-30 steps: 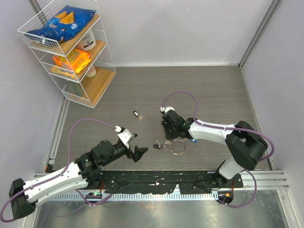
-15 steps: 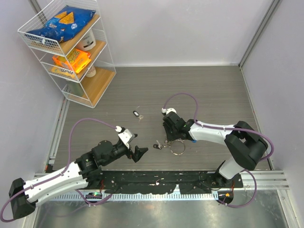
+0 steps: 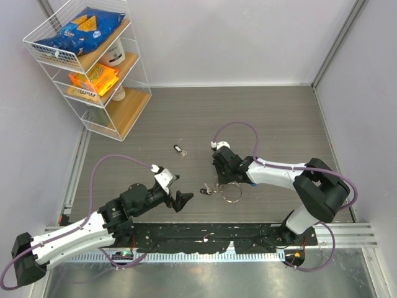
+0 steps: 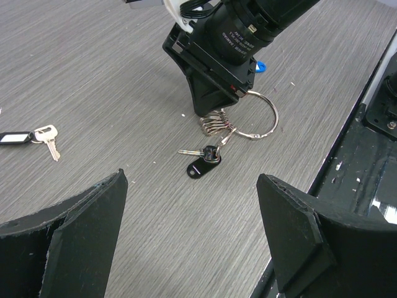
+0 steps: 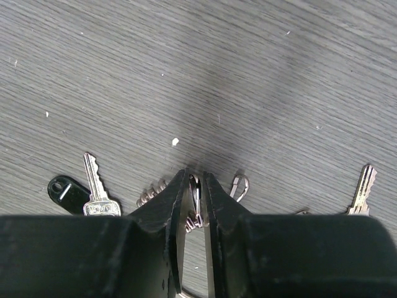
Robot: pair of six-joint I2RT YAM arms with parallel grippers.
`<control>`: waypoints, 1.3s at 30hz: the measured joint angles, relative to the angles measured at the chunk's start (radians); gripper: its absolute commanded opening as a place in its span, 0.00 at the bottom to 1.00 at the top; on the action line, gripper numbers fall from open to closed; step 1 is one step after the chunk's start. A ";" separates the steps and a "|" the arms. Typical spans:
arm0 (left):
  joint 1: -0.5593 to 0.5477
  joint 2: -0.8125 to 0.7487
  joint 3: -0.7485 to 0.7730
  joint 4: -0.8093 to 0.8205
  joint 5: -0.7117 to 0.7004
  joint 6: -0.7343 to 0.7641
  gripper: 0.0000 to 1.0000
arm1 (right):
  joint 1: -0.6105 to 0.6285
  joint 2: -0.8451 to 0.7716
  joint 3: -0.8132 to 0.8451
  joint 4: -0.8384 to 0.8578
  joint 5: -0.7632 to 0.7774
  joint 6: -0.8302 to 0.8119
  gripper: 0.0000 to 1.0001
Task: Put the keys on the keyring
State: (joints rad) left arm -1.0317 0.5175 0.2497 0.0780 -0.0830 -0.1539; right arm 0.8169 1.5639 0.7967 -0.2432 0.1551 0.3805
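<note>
Right tool [image 5: 195, 186] stood tip-down on the surface [image 4: 111, 68], its jaws narrowed onto the wire of the keyring [image 4: 260, 119], seemingly to pin the loop steady for threading. One tagged key [image 4: 192, 151] lay just beside its tip and a second tagged key [image 4: 48, 138] well off. The left tool [image 3: 180, 200] hung wide open nearby, apparently ready to fetch one.
</note>
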 measured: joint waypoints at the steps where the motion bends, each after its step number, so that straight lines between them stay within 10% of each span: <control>1: 0.000 0.000 0.000 0.000 0.000 0.000 0.92 | 0.000 0.000 0.000 0.000 0.000 0.000 0.17; 10: 0.000 0.000 0.000 0.000 0.001 0.000 0.91 | 0.002 -0.021 -0.002 -0.006 0.025 -0.001 0.06; 24: 0.000 -0.048 -0.005 0.032 0.085 -0.024 0.90 | 0.046 -0.630 -0.199 0.127 0.068 -0.044 0.06; 39: -0.012 0.111 0.203 0.072 0.124 -0.079 0.89 | 0.251 -0.787 -0.176 0.199 0.114 -0.079 0.06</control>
State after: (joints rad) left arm -1.0439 0.6289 0.4526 0.1501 0.0414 -0.2329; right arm 1.0679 0.7765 0.6209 -0.0444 0.2691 0.3019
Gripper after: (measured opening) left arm 0.884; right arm 0.078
